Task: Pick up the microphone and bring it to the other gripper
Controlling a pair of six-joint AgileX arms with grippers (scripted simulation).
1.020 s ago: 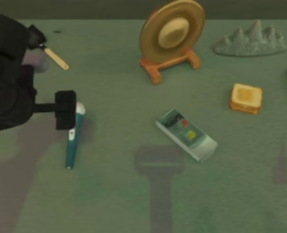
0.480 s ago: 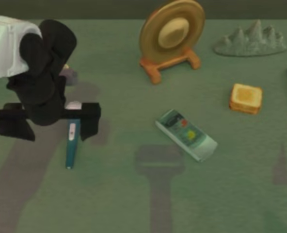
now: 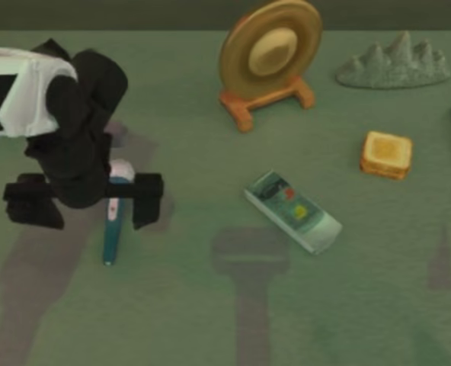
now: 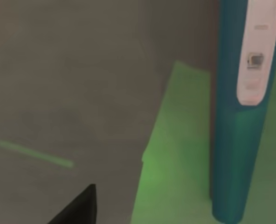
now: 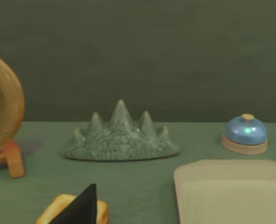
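The microphone (image 3: 113, 221) lies flat on the green table at the left, its silvery-white head (image 3: 121, 169) toward the back and its teal handle toward the front. My left gripper (image 3: 88, 200) hovers over it, open wide. Its fingers (image 3: 148, 200) stand on either side of the upper handle, the microphone nearer the right-hand one. The left wrist view shows the teal handle (image 4: 233, 149) with its white switch patch (image 4: 258, 51), and one black fingertip (image 4: 77, 207) well apart from it. My right arm is out of the top view; one fingertip (image 5: 82, 207) shows in its wrist view.
A golden disc on an orange stand (image 3: 270, 49) and a grey-green peaked ornament (image 3: 393, 65) sit at the back. A toast slice (image 3: 386, 154) and a green-white box (image 3: 292, 211) lie mid-table. A pale tray (image 5: 231, 191) and a blue bell (image 5: 245, 133) are at the right.
My left arm swung in from the left, turned its open gripper across the microphone, then shifted slightly forward and right. The microphone has not moved.
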